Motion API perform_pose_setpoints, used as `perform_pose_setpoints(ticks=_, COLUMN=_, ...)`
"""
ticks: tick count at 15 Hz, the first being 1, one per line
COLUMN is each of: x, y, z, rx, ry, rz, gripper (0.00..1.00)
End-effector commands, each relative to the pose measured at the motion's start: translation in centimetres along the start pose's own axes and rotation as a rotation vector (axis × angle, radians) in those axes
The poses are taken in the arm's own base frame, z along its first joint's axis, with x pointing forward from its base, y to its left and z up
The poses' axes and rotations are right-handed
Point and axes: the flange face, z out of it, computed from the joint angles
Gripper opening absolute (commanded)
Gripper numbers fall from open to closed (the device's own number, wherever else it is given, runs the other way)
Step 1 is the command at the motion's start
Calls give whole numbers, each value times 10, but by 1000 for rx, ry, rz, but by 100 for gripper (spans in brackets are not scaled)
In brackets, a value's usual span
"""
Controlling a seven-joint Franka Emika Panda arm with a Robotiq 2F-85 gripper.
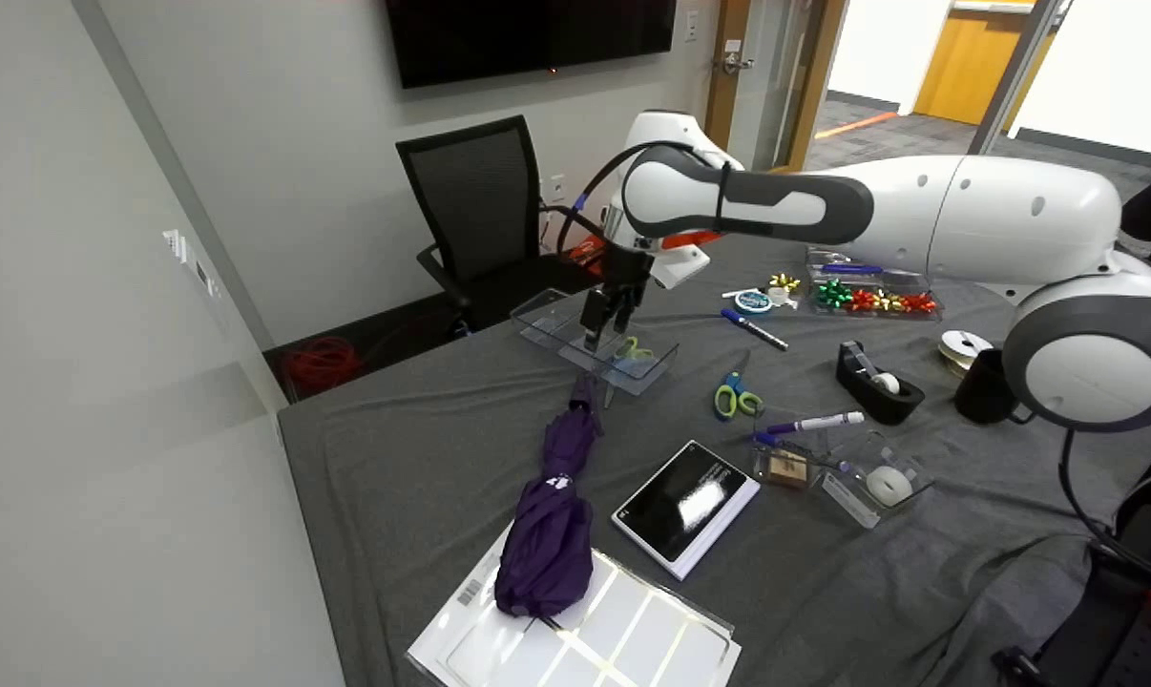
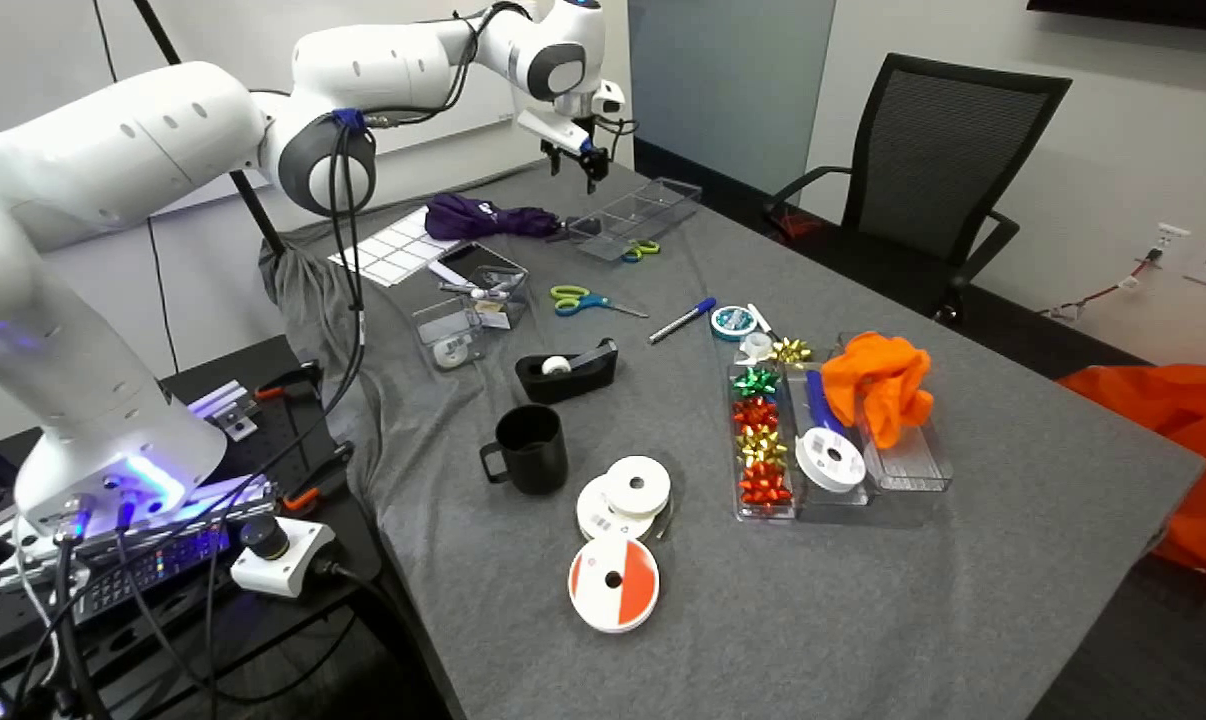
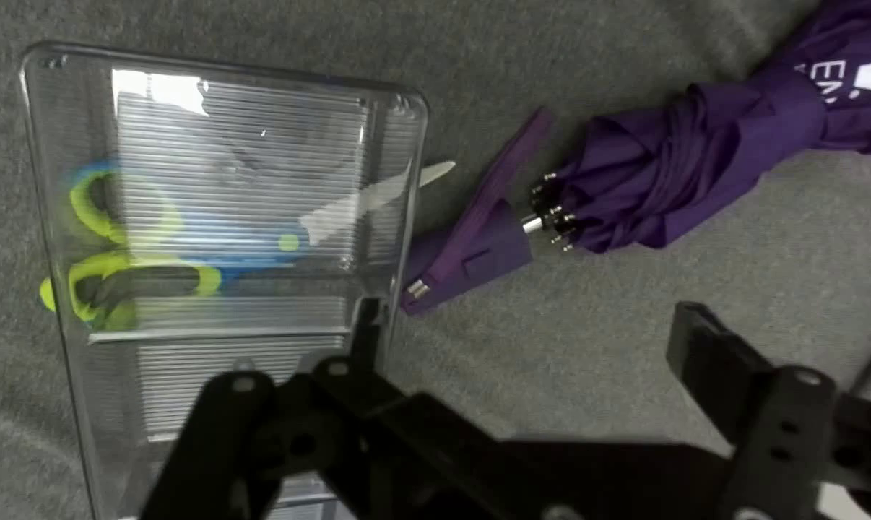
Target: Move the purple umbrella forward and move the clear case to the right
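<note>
The purple umbrella (image 1: pixel 545 544) lies folded on the grey cloth, also in an exterior view (image 2: pixel 478 217) and the wrist view (image 3: pixel 666 170). Its fabric end rests on the white sheets; its handle end meets or nearly meets the clear case's edge. The clear case (image 1: pixel 638 385), a shallow divided plastic box, lies past the handle, also in an exterior view (image 2: pixel 635 216) and the wrist view (image 3: pixel 251 137). My gripper (image 3: pixel 533 314) is open and empty above the table; it shows in both exterior views (image 1: pixel 607 329) (image 2: pixel 573 177). One finger overlaps the case's rim in the wrist view; contact is unclear.
Green-handled scissors (image 3: pixel 143 263) show through the case and stick out both sides. White gridded sheets (image 1: pixel 652 620), a black glossy box (image 1: pixel 685 501), small clear boxes (image 1: pixel 862 506), more scissors (image 1: pixel 736 391), a tape dispenser (image 1: pixel 876 386) and a mug (image 2: pixel 530 450) stand around.
</note>
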Motion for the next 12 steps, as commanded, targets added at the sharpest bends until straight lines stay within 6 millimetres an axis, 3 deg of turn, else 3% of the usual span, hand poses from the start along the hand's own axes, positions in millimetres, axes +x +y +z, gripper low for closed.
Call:
perform_pose_setpoints(ticks=1, x=6, y=-6, z=-28, rx=22, ry=38, rz=46, gripper=100)
perform_pose_setpoints(ticks=5, x=12, y=-18, z=-42, rx=-8, ry=65, rz=140, gripper=100)
perform_pose_setpoints(ticks=12, x=11, y=-23, z=-40, rx=-55, ry=41, rz=259, gripper=100)
